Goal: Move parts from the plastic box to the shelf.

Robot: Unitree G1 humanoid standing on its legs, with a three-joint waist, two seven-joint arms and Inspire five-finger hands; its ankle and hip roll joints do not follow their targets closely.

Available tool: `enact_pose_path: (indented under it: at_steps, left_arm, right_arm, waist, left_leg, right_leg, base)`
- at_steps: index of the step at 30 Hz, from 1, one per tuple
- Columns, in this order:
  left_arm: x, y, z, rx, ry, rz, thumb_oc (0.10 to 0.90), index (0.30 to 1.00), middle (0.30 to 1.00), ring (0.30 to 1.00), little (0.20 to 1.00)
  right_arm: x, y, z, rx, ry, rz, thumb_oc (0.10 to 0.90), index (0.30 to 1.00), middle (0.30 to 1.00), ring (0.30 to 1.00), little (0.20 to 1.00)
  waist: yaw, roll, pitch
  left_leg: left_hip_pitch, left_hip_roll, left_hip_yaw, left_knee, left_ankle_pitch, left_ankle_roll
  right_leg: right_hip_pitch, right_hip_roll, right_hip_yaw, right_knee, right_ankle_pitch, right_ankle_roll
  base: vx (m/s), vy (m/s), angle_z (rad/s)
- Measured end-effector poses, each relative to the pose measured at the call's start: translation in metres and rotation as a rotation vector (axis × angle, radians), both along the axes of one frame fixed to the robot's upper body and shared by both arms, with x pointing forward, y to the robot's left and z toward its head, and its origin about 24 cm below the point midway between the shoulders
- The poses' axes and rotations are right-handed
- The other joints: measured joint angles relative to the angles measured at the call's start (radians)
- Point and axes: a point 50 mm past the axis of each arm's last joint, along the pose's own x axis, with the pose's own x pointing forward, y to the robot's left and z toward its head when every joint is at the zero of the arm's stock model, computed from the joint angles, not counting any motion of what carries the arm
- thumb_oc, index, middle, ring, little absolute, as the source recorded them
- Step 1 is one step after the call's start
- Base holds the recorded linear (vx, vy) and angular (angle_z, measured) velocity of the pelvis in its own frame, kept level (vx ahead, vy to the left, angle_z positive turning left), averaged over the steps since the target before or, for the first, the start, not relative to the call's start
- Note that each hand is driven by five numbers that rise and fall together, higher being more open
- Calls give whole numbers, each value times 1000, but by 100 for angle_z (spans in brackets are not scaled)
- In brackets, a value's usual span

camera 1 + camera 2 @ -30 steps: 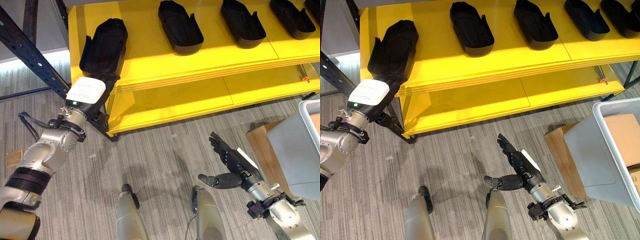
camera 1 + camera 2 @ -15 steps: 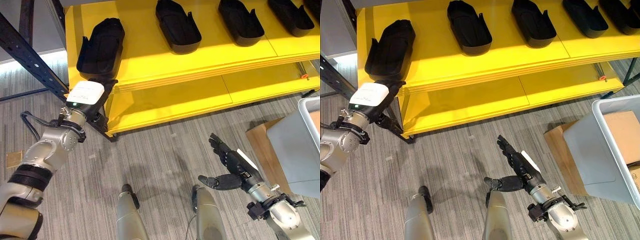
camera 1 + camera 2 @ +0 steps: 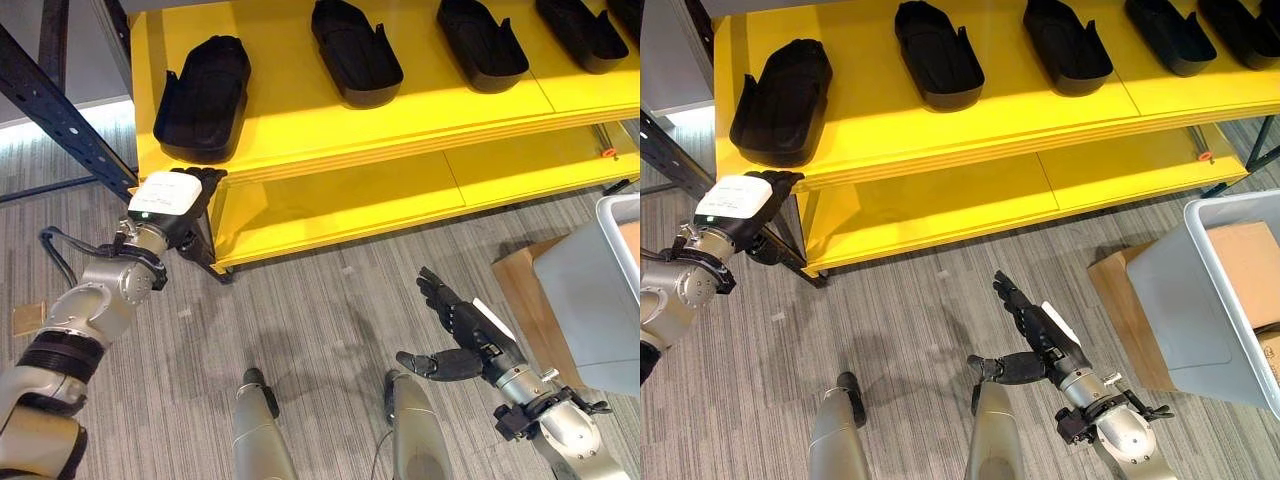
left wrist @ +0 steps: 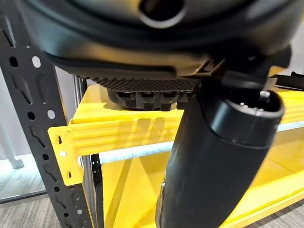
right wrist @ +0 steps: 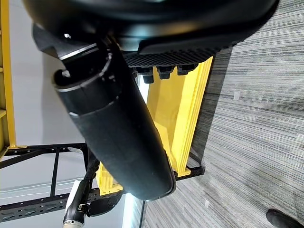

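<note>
Parts lined up on shelf, both hands empty

Fingers of the left hand [image 3: 178,190] lie straight and hold nothing, at the front edge of the yellow shelf [image 3: 300,120], in front of the leftmost black part [image 3: 203,98]. Fingers of the right hand [image 3: 462,335] are spread apart above the grey floor [image 3: 320,320], thumb out sideways. 4 more parts sit in a row on the shelf. A grey box [image 3: 1225,300] stands right, beside cardboard [image 3: 1120,300]. No writing is legible.
</note>
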Motion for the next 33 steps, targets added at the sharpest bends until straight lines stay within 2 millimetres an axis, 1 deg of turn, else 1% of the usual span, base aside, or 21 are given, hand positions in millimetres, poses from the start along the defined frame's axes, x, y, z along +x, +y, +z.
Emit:
enact_pose_path:
  at_steps: [6, 9, 16, 20, 26, 30, 32, 33]
  left_arm:
    - [3, 5, 2, -34, -2, 32, 900, 1000, 1000, 1000, 1000]
    - [15, 0, 9, -20, -4, 40, 900, 1000, 1000, 1000, 1000]
    - [20, 4, 14, -22, -10, 71, 900, 1000, 1000, 1000, 1000]
    - [24, 2, 19, -10, -14, 71, 900, 1000, 1000, 1000, 1000]
    - [27, -2, 19, 9, -6, 58, 900, 1000, 1000, 1000, 1000]
    - [29, -5, 23, 14, -13, 53, 900, 1000, 1000, 1000, 1000]
    - [30, -7, 23, 8, -15, 51, 900, 1000, 1000, 1000, 1000]
    - [32, -7, 23, 3, -13, 56, 900, 1000, 1000, 1000, 1000]
  right_arm:
    - [0, 0, 0, 0, 0, 1, 900, 1000, 1000, 1000, 1000]
    - [0, 0, 0, -3, 1, 2, 900, 1000, 1000, 1000, 1000]
    - [0, -1, 0, -6, 3, 6, 900, 1000, 1000, 1000, 1000]
    - [0, -2, 1, -13, 9, 17, 900, 1000, 1000, 1000, 1000]
    - [0, -2, 1, -5, 10, 18, 900, 1000, 1000, 1000, 1000]
    - [0, -2, 1, -5, 11, 18, 900, 1000, 1000, 1000, 1000]
    - [0, -2, 1, -7, 11, 19, 900, 1000, 1000, 1000, 1000]
    - [0, -2, 1, -7, 11, 19, 900, 1000, 1000, 1000, 1000]
  waist:
    - [-1, 0, 0]
    - [-2, 0, 0]
    - [-25, 0, 0]
    - [-27, 0, 0]
    - [-27, -1, 0]
    - [-28, -1, 0]
    - [-30, -2, -1]
    - [-30, -2, -1]
  left_leg:
    - [0, 0, 0, 2, 0, 1]
    - [-1, 0, 0, 5, -2, 1]
    - [-10, 1, -1, 15, -5, 2]
    - [-17, 2, -1, 19, -5, 2]
    - [-17, 1, -1, 21, -5, 3]
    - [-17, 2, -1, 23, -6, 3]
    - [-16, 2, -2, 24, -16, -9]
    - [-16, 2, -2, 29, -12, 1]
  right_leg:
    - [0, 0, 1, 0, 0, 0]
    - [0, 0, 2, 0, 1, 0]
    - [-8, 1, 4, 5, 1, 1]
    - [-16, 2, 6, 12, 2, 2]
    - [-16, 4, 6, 12, 1, 2]
    - [-17, 5, 8, 15, 1, 2]
    - [-16, 5, 8, 16, -3, 1]
    - [-16, 5, 10, 19, -3, 1]
  base:
    - [0, 0, 0]
    - [0, 0, 0]
    - [0, 0, 0]
    - [0, 0, 0]
    - [0, 0, 0]
    - [44, -9, 0]
    - [45, -10, 0]
    - [0, 0, 0]
